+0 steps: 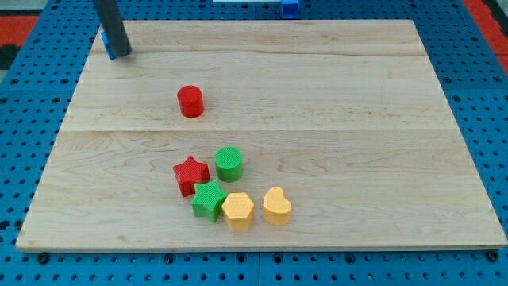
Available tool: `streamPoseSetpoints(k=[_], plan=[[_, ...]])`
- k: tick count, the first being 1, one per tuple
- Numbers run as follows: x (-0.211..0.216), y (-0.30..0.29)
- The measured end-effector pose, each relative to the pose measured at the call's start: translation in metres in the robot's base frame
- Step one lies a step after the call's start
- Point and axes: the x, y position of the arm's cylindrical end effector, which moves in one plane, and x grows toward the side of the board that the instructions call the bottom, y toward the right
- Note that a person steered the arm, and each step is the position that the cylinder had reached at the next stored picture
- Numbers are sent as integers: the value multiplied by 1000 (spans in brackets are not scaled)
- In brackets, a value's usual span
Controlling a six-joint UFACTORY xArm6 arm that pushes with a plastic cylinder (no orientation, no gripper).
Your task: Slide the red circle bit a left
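Red circle: a small red plastic cylinder, standing upright on its flat end, its round top face toward the camera; the sides look finely ribbed and the colour is an even bright red.
Where it is: on the pale wooden table, left of the middle and in the upper half of the view, alone, well apart from every other block.
My tip: the lower end of my straight dark rod rests near the table's top left corner, well up and to the view's left of the red cylinder, touching no block that I can make out.
Behind my tip: a bit of blue shows at the rod's left side; its shape I cannot tell.
Claw: I carry none, only the rod, so there is nothing to open, close or grip.
Cluster below: a red star block and a green cylinder sit side by side; just under them a green star block, then a yellow hexagon block and a yellow heart-shaped block at the view's right end of the group.
Contacts in the cluster: the two stars and the hexagon look to be touching one another; the heart sits just beside the hexagon.
Off the table: a blue cube-like block at the view's top edge, on the blue pegboard surround.
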Motion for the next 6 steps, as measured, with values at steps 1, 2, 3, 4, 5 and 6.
streamPoseSetpoints(k=[1, 2, 3, 4, 5, 6], plan=[[8, 45], [19, 129], [102, 165], [132, 166], [142, 108], [156, 119]])
